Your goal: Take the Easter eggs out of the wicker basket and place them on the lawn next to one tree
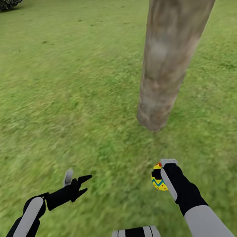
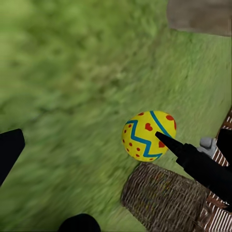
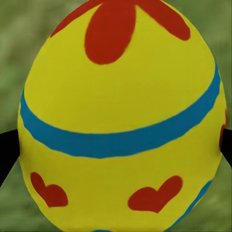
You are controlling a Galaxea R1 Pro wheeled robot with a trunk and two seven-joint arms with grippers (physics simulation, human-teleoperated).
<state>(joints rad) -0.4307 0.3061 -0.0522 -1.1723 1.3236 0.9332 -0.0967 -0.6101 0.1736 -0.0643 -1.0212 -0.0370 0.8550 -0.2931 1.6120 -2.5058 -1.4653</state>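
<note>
Lawn (image 1: 72, 83) near tree (image 1: 170, 58): right pincer (image 1: 160, 176) clamping Easter egg (image 1: 158, 179) for placement beside trunk; left pincer (image 1: 76, 182) spread, empty.

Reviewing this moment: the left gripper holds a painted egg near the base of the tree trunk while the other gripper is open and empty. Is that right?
Not quite: the right gripper holds the egg, not the left. The head view shows it gripped near the base of the tree trunk, and the right wrist view shows the egg between the fingers. The left gripper is the open, empty one.
</note>
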